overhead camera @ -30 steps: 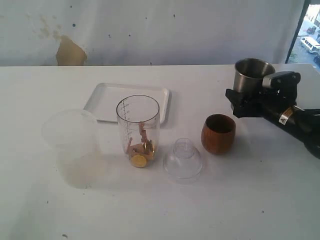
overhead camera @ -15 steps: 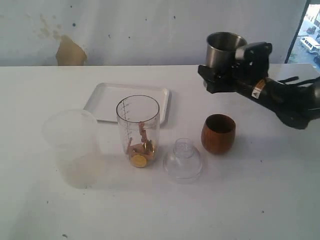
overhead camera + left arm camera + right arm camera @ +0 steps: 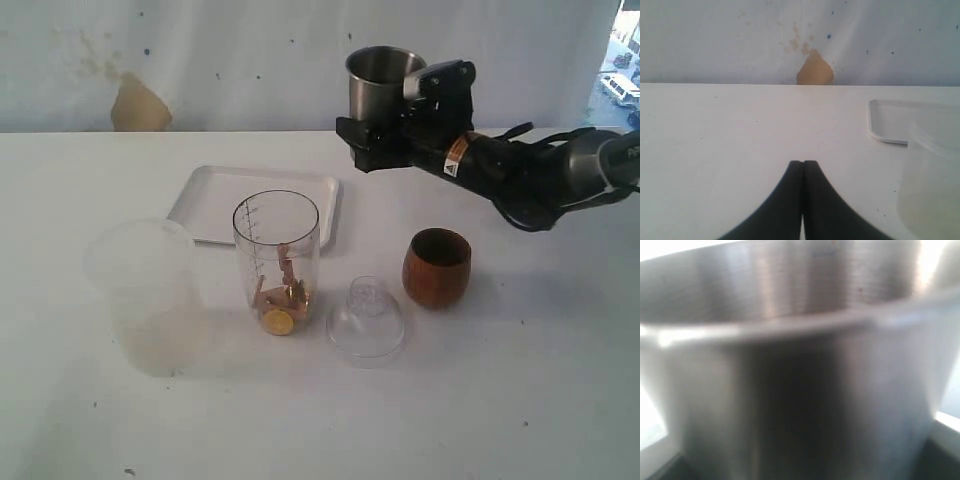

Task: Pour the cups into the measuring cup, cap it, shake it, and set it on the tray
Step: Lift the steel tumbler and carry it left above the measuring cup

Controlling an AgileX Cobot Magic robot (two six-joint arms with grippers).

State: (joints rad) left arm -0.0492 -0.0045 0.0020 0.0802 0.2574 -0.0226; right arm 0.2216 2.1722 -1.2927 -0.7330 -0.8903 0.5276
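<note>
Table (image 3: pixel 520 400): plain white, matte, a few dark specks. Behind it is a pale wall (image 3: pixel 250 50) with a brown stain (image 3: pixel 140 103) just above the table's far edge. A strip of window (image 3: pixel 620 60) at far right shows daylight outside.

My right gripper (image 3: pixel 385 138) is raised off the table, above and to the right of the measuring cup (image 3: pixel 277 255) in the exterior view. Its jaws are spread wide around the steel tumbler (image 3: pixel 378 85) and clamped on its lower part. Tumbler upright. On my right wrist camera its brushed wall fills the frame, blurred.

Left gripper (image 3: pixel 802 200): fingers pressed together, nothing between them, facing across the white table toward the wall.

The measuring cup stands upright mid-table, uncapped, just in front of the tray (image 3: pixel 210 200), with small tan pieces and a yellow disc at its bottom. The clear dome lid (image 3: pixel 366 322) sits just beside it on the right, the wooden cup (image 3: pixel 437 267) beyond that. The frosted cup (image 3: pixel 145 290) stands to its left.
</note>
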